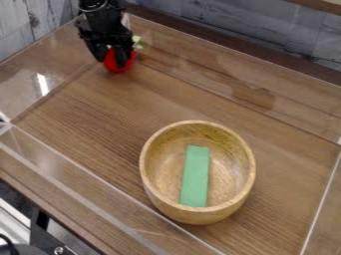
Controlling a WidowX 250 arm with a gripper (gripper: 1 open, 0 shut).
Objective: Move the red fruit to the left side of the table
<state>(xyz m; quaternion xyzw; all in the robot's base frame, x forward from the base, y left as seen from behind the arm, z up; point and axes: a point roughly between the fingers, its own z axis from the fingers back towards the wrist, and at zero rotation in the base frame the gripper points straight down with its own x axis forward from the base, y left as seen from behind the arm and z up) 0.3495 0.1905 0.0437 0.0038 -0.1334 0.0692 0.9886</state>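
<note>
claw [114, 55] holding red fruit [120, 62] | bowl [197, 171] holds green stick [197, 176]

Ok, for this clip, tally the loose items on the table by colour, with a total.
Red: 1, the red fruit in the gripper
Green: 1, the flat stick lying in the bowl
Light wood: 1, the bowl
Total: 3
</note>
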